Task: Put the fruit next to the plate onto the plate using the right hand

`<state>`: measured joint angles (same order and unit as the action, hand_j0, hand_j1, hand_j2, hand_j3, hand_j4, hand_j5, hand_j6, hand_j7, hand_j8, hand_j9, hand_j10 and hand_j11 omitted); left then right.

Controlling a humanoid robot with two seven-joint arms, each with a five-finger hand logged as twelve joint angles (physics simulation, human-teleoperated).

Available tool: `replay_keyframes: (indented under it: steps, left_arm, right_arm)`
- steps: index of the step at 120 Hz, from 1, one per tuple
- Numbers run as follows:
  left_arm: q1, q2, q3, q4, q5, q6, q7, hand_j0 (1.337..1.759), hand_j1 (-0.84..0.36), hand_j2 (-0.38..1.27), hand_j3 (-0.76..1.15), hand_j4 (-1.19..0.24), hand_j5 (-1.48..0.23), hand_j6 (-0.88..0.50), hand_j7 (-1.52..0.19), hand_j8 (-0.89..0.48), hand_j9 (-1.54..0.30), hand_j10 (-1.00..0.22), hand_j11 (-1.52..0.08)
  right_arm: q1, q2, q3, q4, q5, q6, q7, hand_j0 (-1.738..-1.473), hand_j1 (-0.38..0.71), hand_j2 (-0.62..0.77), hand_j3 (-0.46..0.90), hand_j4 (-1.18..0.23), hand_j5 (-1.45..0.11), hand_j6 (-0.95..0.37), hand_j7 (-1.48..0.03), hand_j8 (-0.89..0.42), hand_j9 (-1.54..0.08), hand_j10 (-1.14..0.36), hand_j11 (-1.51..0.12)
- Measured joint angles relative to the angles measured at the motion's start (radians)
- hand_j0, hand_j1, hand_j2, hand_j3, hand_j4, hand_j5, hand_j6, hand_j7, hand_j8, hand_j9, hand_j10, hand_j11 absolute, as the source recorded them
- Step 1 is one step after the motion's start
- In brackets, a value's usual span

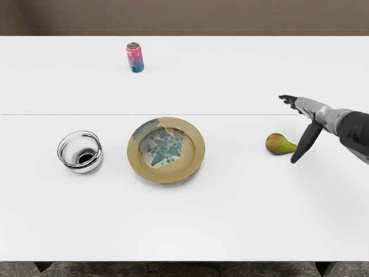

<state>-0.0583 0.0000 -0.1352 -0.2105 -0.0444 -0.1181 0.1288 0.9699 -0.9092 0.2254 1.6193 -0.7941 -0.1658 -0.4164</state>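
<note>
A yellow-green pear [279, 144] lies on its side on the white table, to the right of the plate [193, 164]. The plate is tan-rimmed with a blue-green mottled centre and holds nothing. My right hand [301, 124] comes in from the right edge and hovers just right of and above the pear. Its fingers are spread: some point left at upper height, and one dark finger [305, 143] reaches down beside the pear's stem end. The hand holds nothing. The left arm does not show.
A shiny metal bowl [79, 151] stands left of the plate. A pink and blue can [135, 57] stands upright at the back left. The table's front edge [184, 261] runs along the bottom of the view.
</note>
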Motion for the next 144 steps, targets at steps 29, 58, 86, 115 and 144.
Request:
replay_keyframes:
  steps: [29,58,86,115,144]
  left_arm:
    - [0.000,0.000,0.000,0.000,0.000,0.000,0.000,1.658,0.35,0.00,0.00,0.00,0.00,0.00,0.00,0.00,0.00,0.00,0.00]
    - [0.000,0.000,0.000,0.000,0.000,0.000,0.000,1.658,0.35,0.00,0.00,0.00,0.00,0.00,0.00,0.00,0.00,0.00,0.00]
    - [0.000,0.000,0.000,0.000,0.000,0.000,0.000,1.658,0.35,0.00,0.00,0.00,0.00,0.00,0.00,0.00,0.00,0.00,0.00]
    - [0.000,0.000,0.000,0.000,0.000,0.000,0.000,1.658,0.35,0.00,0.00,0.00,0.00,0.00,0.00,0.00,0.00,0.00,0.00]
    - [0.000,0.000,0.000,0.000,0.000,0.000,0.000,1.658,0.35,0.00,0.00,0.00,0.00,0.00,0.00,0.00,0.00,0.00,0.00]
  right_arm:
    - [-0.072,0.035,-0.008,0.014,-0.064,-0.115,0.004,-1.658,-0.25,-0.01,0.00,-0.09,-0.11,-0.09,-0.11,-0.09,-0.11,-0.09,-0.11]
    - [-0.129,0.058,-0.010,0.030,-0.136,-0.228,0.018,-1.658,-0.09,-0.04,0.00,-0.22,-0.28,-0.23,-0.28,-0.22,-0.28,-0.22,-0.28]
    - [-0.173,0.073,-0.011,0.027,-0.157,-0.337,0.031,-1.658,-0.01,-0.05,0.00,-0.29,-0.37,-0.29,-0.37,-0.29,-0.37,-0.29,-0.37]
    - [-0.197,0.115,-0.023,0.011,-0.180,-0.395,0.042,-1.658,0.02,-0.06,0.00,-0.31,-0.40,-0.31,-0.40,-0.31,-0.40,-0.31,-0.40]
    - [-0.200,0.152,-0.030,-0.012,-0.183,-0.409,0.048,-1.658,0.05,-0.06,0.00,-0.33,-0.43,-0.34,-0.43,-0.33,-0.43,-0.33,-0.43]
